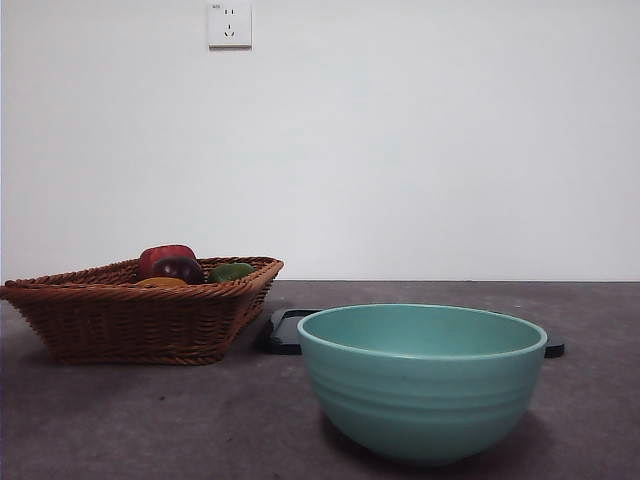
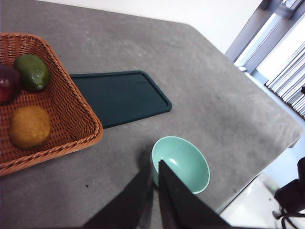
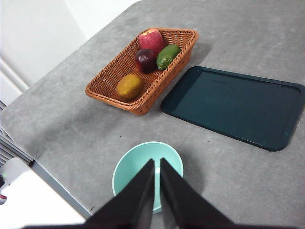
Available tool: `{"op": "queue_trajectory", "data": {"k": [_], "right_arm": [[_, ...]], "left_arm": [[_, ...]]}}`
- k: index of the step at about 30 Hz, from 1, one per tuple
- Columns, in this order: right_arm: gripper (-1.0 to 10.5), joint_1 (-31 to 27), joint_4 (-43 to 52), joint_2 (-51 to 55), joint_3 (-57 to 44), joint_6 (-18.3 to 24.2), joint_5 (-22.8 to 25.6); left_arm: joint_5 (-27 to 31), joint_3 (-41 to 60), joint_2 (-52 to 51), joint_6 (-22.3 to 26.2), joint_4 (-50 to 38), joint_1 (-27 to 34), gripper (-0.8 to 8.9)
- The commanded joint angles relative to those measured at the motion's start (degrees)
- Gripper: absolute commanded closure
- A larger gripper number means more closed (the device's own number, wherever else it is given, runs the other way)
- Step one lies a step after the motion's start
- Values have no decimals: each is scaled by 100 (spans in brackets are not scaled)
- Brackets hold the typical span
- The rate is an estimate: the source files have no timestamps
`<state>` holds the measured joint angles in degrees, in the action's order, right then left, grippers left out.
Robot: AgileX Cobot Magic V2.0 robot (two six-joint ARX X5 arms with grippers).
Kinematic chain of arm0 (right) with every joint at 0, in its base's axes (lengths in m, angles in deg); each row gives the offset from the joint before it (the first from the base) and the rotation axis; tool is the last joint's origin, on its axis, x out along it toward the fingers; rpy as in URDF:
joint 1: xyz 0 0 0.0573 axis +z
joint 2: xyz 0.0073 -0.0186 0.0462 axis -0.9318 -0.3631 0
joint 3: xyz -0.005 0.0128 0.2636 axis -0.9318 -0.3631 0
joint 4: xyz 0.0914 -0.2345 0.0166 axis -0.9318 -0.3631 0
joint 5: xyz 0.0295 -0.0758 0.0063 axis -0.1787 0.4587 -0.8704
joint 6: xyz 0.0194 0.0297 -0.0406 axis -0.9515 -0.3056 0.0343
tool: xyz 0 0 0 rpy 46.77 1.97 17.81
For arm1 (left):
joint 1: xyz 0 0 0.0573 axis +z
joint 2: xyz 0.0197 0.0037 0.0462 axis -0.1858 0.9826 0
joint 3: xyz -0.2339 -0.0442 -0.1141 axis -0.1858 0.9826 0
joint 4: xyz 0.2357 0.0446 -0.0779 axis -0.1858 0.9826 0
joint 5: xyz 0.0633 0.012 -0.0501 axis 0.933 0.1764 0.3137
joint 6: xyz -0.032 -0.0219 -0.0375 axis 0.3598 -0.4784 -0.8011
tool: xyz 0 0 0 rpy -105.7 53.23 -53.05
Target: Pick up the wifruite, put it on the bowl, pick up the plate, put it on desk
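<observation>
From the front only a sliver of the wifruite (image 1: pixel 161 282) showed over the wicker basket (image 1: pixel 140 318) rim; the right wrist view showed the dull oval (image 3: pixel 129 86) whole, lying in the basket's corner nearest the ribbed bowl (image 3: pixel 143 164). Both the left gripper (image 2: pixel 156 164) and right gripper (image 3: pixel 157 162) were pressed nearly together, empty.

We see a wicker basket (image 3: pixel 143 78) well beyond each claw, holding a red apple (image 3: pixel 151 40), a dark red fruit (image 3: pixel 145 59) and a green fruit (image 3: pixel 167 56). A dark tray (image 3: pixel 233 106) lies just beside it.
</observation>
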<state>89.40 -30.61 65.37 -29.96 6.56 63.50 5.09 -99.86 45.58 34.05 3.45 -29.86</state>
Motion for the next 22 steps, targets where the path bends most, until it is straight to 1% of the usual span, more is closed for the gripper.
{"op": "queue_trajectory", "data": {"k": [1,6,11,14,17,20,22], "right_arm": [[936,37,35,-35,85,74,-22],[936,37,33,-33,85,74,-22],[936,37,59,-33,85,105,-17],[936,37,76,-33,85,98,-17],[936,35,76,-33,85,96,-15],[936,37,72,-33,85,96,-13],[930,37,72,-33,85,98,-2]], "left_arm": [[-35,-118,31,278,-50,-72,796],[-37,-278,98,313,-2,-90,796],[-39,-514,422,369,275,-92,796],[-280,-533,608,400,354,-92,796],[-337,-533,748,398,374,-94,792],[-334,-533,813,400,374,-94,772],[-334,-533,813,402,369,-94,702]]}}
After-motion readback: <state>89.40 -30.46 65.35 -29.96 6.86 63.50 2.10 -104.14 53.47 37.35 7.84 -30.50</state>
